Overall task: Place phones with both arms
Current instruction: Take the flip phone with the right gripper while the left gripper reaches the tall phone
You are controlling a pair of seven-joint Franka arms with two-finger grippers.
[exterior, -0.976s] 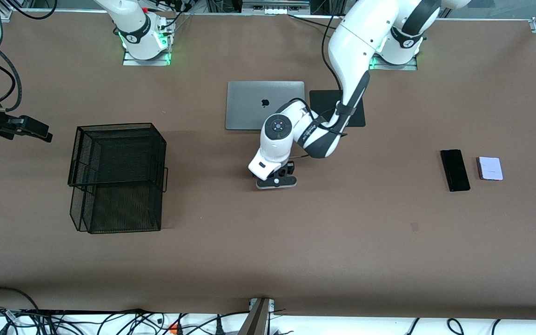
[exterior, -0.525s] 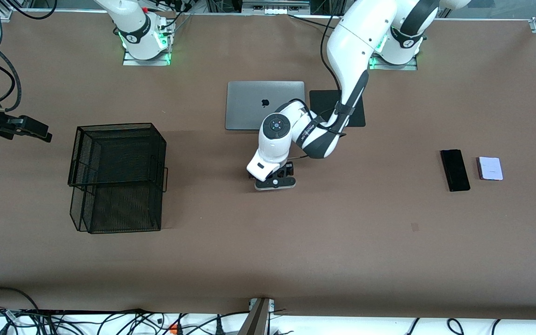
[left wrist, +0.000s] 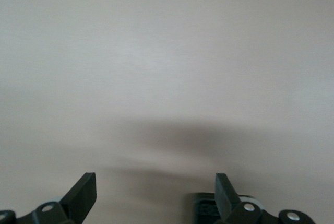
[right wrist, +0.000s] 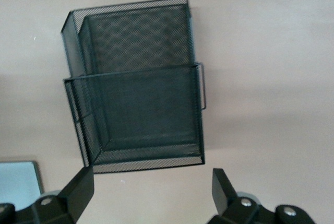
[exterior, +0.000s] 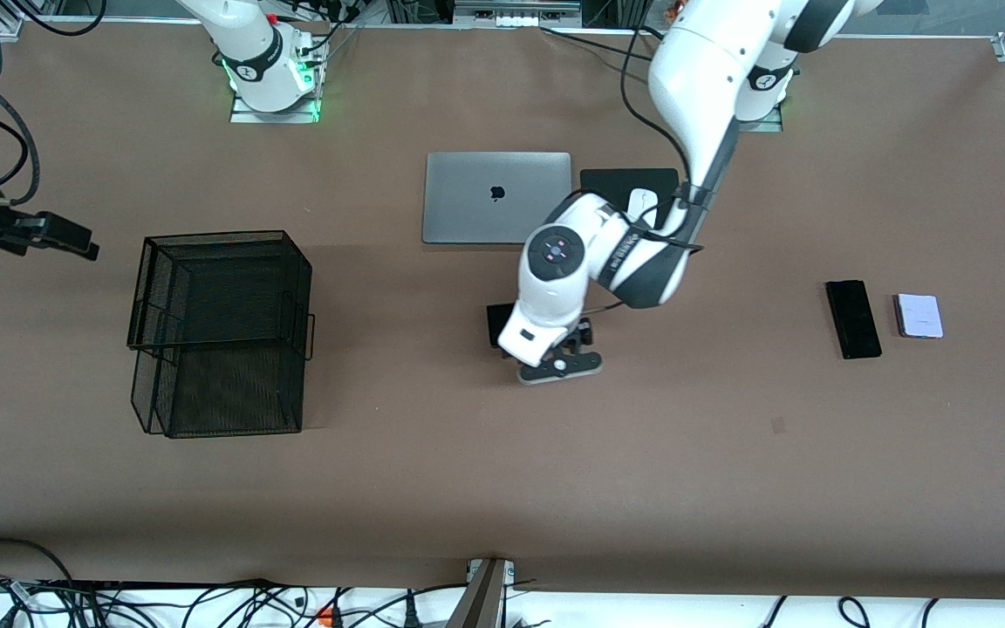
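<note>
You have a black wire mesh basket (exterior: 219, 331) standing on the brown table (exterior: 729, 480) toward the right arm's end. A closed grey laptop (exterior: 495, 197) lies near the base edge, mid-table, with a white mouse (exterior: 639, 204) on a black mouse pad (exterior: 611, 187) beside it.

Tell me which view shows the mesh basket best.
The right wrist view: the mesh basket is in the upper middle of the picture, both tiers seen from above between the open right gripper fingers. The front view shows the whole basket, only smaller. The left wrist view shows bare table, no basket.
</note>
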